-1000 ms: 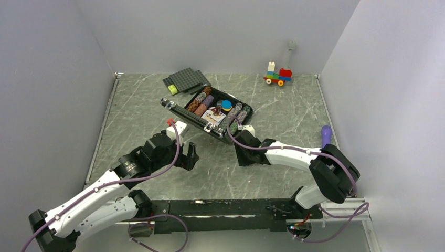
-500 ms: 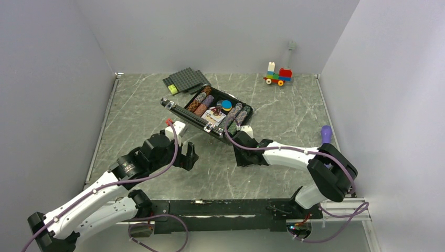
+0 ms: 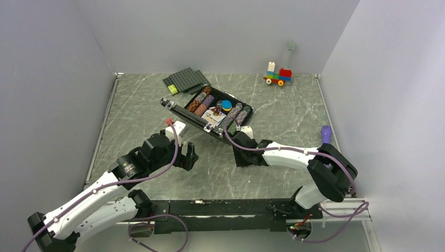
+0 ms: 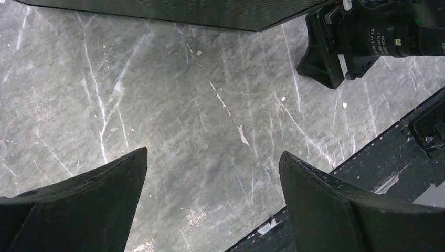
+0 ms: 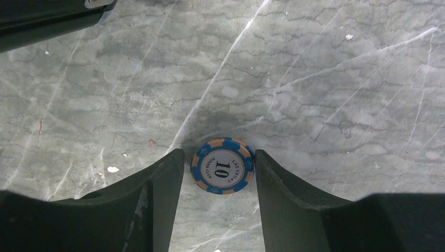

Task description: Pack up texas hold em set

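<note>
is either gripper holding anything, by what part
Nothing held: right gripper straddles the blue-and-orange round poker chip, flat on the grey table, gap at one side; left gripper open, empty.

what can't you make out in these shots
Poker chip: hidden in the top view under the right tool.
Whether that tool pinches it: right wrist view, gaps too fine.
Cards in the case: top view, too small to read.
Right wrist view: the case is cut off by the top edge.
</note>
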Robot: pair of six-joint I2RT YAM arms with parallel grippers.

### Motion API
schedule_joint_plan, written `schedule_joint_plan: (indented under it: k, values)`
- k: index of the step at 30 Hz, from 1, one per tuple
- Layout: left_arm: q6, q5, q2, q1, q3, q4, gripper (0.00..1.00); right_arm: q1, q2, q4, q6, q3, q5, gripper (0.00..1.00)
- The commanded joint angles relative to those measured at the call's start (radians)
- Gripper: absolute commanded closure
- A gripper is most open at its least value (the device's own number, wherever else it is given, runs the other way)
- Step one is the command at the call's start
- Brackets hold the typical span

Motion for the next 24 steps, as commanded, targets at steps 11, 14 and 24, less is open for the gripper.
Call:
schedule_joint_plan:
  k: [11, 14, 24]
  values:
    - [-0.006, 0.027, -0.020, 0.004, 0.010, 0.016, 0.01, 0.027, 0.047, -0.168, 0.059, -0.048, -0.059, 0.46]
    - [-0.011, 0.030, -0.020, 0.004, 0.007, 0.019, 0.00, 0.027, 0.053, -0.168, 0.065, -0.050, -0.061, 0.49]
    - [-0.080, 0.096, -0.015, 0.004, -0.062, 0.089, 0.01, 0.029, 0.035, -0.139, 0.073, -0.076, -0.084, 0.63]
